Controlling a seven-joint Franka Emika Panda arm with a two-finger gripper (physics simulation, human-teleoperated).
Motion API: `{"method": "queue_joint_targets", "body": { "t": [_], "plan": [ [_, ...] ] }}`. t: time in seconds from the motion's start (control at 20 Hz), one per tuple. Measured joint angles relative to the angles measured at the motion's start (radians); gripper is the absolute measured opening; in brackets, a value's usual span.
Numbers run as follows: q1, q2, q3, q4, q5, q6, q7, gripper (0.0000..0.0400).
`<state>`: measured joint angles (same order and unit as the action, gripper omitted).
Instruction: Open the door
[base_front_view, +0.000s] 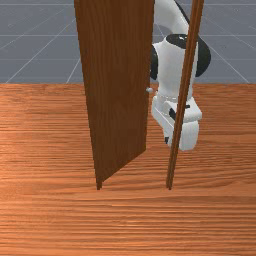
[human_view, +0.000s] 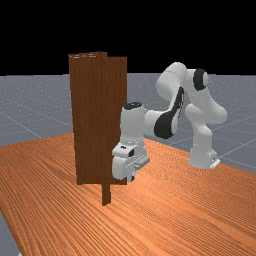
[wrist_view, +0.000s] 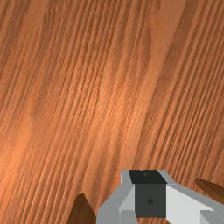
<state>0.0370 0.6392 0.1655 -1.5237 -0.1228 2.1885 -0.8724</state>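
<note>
- Door (base_front_view: 117, 75): standing partly open, its panel slanting back from the plane of the narrow post (base_front_view: 185, 82) toward the arm.
- In the way: the post, upright at the front view's right, hides part of the hand (human_view: 131, 178); the arm (human_view: 202, 135) reaches in from behind the post.
- The table (base_front_view: 50, 220) spreads below and around the post.
- In the wrist view, 2 pieces of brown wood lie on 2 sides of the hand.
- A small grey knob (base_front_view: 149, 90) shows at the door's edge that faces the post.
- The door is just beside the hand, across from the post in the front view.
- I cannot tell whether the hand is wide or narrow.
</note>
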Motion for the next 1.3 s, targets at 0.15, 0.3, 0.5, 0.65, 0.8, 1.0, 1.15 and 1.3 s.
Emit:
{"method": "queue_joint_targets", "body": {
  "t": [0.15,0.3,0.5,0.65,0.8,1.0,1.15,1.3],
  "plan": [
    [-0.051,-0.037,0.048,-0.062,0.012,0.014,-0.244,0.0000],
    [-0.096,-0.075,0.079,-0.124,0.034,0.015,-0.457,0.0000],
    [-0.165,-0.122,0.092,-0.190,0.074,0.009,-0.665,0.0000],
    [-0.261,-0.124,0.058,-0.184,0.087,0.002,-0.765,0.0000],
    [-0.309,-0.117,0.036,-0.169,0.094,-0.005,-0.800,0.0000],
    [-0.301,-0.193,0.022,-0.294,0.112,0.056,-0.663,0.0000],
    [0.018,-0.103,-0.016,-0.155,0.074,0.045,0.192,0.0000],
    [0.261,0.118,0.038,0.215,0.026,-0.095,0.229,0.0000]
  ]
}}
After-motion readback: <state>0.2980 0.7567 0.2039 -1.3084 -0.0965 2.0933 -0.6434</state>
